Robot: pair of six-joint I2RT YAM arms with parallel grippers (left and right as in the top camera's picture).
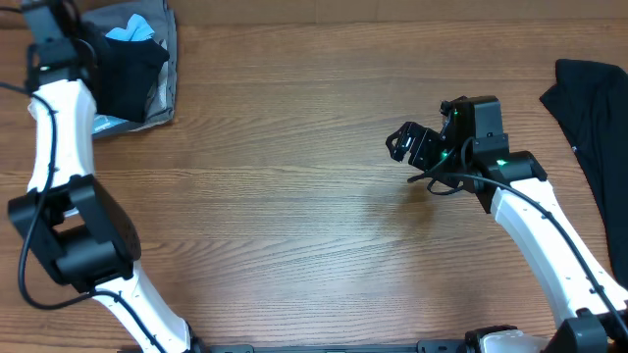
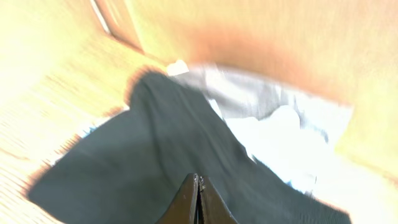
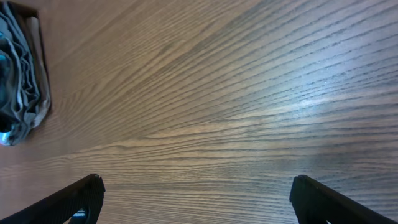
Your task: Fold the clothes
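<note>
Wood table (image 1: 294, 196) between T-shirt (image 1: 589, 108) and clothes pile (image 1: 132, 69)

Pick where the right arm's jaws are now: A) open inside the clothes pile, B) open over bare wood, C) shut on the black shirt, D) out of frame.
B: the right gripper has its jaws spread wide above bare table, with the black garment off at the table edge and the clothes pile in the opposite corner.

Brown wood-grain table (image 1: 294, 196), grain running side to side, faint sheen near mid-surface, grey soft-sided bin (image 1: 169, 69) at the table's far left corner, its wall slack and creased, seated flat on the tabletop.
</note>
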